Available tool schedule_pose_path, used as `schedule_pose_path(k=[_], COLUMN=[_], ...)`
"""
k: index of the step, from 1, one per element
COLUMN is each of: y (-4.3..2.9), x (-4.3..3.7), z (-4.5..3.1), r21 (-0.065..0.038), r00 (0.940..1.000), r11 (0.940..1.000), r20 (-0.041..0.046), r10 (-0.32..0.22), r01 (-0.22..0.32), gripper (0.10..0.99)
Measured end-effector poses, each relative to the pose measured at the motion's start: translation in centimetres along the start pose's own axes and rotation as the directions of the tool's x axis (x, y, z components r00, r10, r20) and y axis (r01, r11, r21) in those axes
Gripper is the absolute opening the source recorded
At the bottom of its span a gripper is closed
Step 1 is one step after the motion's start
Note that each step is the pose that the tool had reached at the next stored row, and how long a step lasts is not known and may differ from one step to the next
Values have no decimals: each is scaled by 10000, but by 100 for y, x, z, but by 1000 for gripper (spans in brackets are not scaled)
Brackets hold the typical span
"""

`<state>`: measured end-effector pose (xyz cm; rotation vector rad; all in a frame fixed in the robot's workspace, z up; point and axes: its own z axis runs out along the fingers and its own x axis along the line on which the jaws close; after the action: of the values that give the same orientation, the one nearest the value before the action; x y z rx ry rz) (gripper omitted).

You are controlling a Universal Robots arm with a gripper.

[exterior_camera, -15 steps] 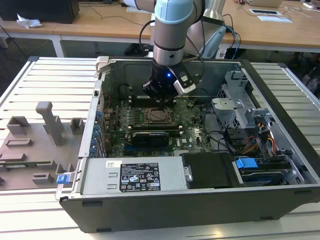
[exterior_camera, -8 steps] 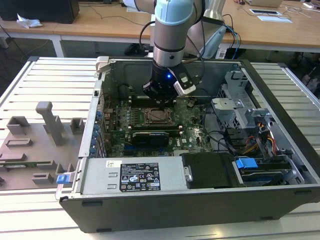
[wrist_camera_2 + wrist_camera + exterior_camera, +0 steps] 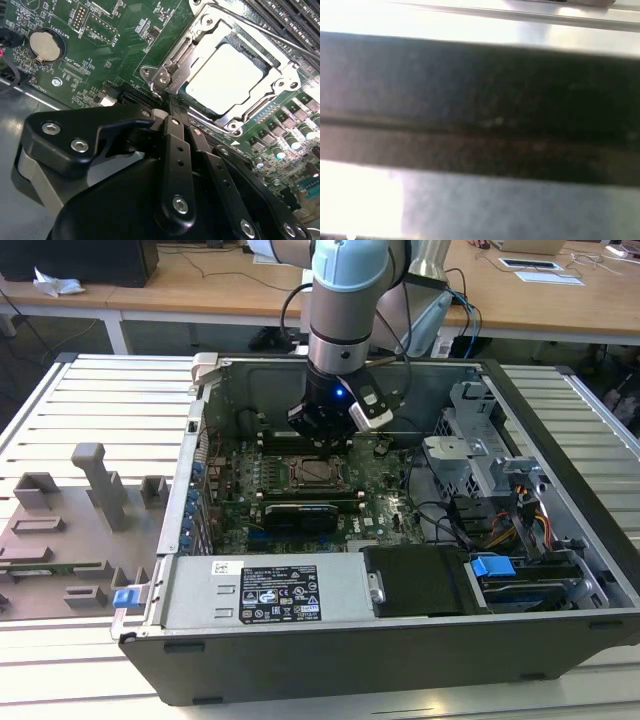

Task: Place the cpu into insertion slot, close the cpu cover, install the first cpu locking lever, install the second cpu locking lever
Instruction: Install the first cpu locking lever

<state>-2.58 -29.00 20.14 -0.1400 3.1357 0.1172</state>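
Cpu (image 3: 225, 77) sits flat in the insertion slot (image 3: 248, 54) in the second wrist view. Its pale top shows through the window of the cpu cover (image 3: 220, 25), which lies down over it. Seating and cover look done to me, so I judge the lever step is the one in hand. My hand (image 3: 177, 112) has its fingers (image 3: 175, 145) together with nothing visibly between them, tips just beside the cover's tab at the near corner. A thin locking lever (image 3: 270, 36) runs along the cover's far edge; I cannot tell whether it is hooked. To do this well, I reckon: push with the closed tips on the lever end only, stay off the cover window and the green motherboard (image 3: 125, 45), and use steady force with no jerks. The lever looks springy and likely to slip off a narrow tip.

Exterior view: the hand (image 3: 322, 430) hangs inside the open computer case (image 3: 470, 640) on the bench (image 3: 90, 400), just above the insertion slot (image 3: 312, 472), arm near vertical. The case walls are well apart from it, so room looks fine.

First wrist view: a blurred dark band (image 3: 480, 100) on a bright ground; I cannot tell what it is.
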Motion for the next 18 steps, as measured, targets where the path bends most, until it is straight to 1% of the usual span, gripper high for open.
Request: schedule_pose_path(k=[2,3,4,6,10,12,15,16,18], y=[2,-10,-41,-174,-306,-386,-398,-397,-392], x=[0,2,6,24,37,44,46,45,45], z=[-67,-77,-81,-91,-101,-108,-122,-140,-200], r21=[114,149,181,222,228,230,229,229,231], r00=[10000,10000,10000,10000,10000,10000,10000,10000,10000], r11=[9999,9999,9998,9998,9997,9997,9997,9997,9997], r20=[-9,-10,-12,-7,-7,-8,-9,-8,-8], r10=[-2,-1,1,0,0,-2,0,0,0], r01=[2,1,-1,0,0,2,0,0,0], gripper=[106,106,106,106,106,106,106,106,106])
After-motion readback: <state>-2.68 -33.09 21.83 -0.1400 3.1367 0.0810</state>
